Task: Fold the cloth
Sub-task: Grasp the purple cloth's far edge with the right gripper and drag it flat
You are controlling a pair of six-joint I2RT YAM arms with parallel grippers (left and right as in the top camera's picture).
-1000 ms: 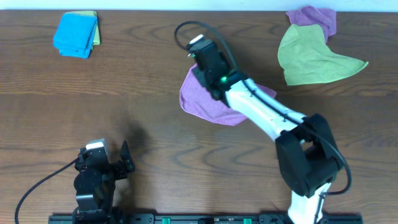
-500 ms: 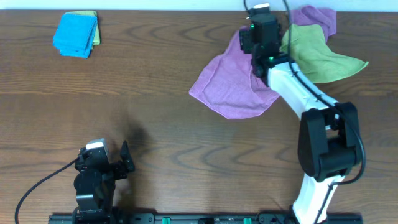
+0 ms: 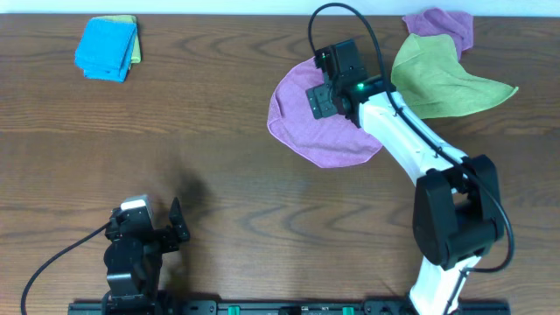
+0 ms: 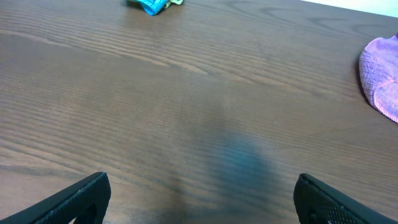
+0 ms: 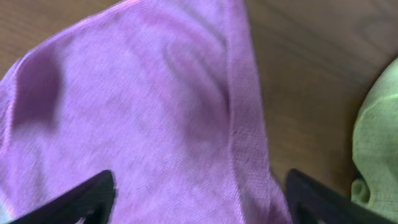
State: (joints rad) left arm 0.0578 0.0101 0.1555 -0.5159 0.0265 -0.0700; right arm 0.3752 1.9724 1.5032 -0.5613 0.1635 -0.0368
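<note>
The cloth (image 3: pixel 337 140) is a lilac towel lying loosely spread on the wooden table right of centre, with rounded, uneven edges. My right gripper (image 3: pixel 317 99) hovers over its upper part with the jaws open and nothing between them. In the right wrist view the cloth (image 5: pixel 143 118) fills most of the picture, a hemmed edge running down it, and the right gripper (image 5: pixel 199 185) stands wide above the fabric. My left gripper (image 3: pixel 179 226) rests open near the front left, far from the cloth. From the left wrist view the left gripper (image 4: pixel 202 186) faces bare wood, with the cloth (image 4: pixel 382 78) at the right edge.
A lime-green cloth (image 3: pixel 437 83) lies at the back right, its near edge close to the lilac towel, and partly covers another purple cloth (image 3: pixel 444 26). A folded blue cloth (image 3: pixel 105 48) lies on a green one at the back left. The lime-green cloth (image 5: pixel 376 149) also shows at the right wrist view's edge.
The right gripper carried the cloth's edge up and to the right, opened and let go, then came back left over the cloth. The cloth now lies more spread out. The left arm has not moved.
</note>
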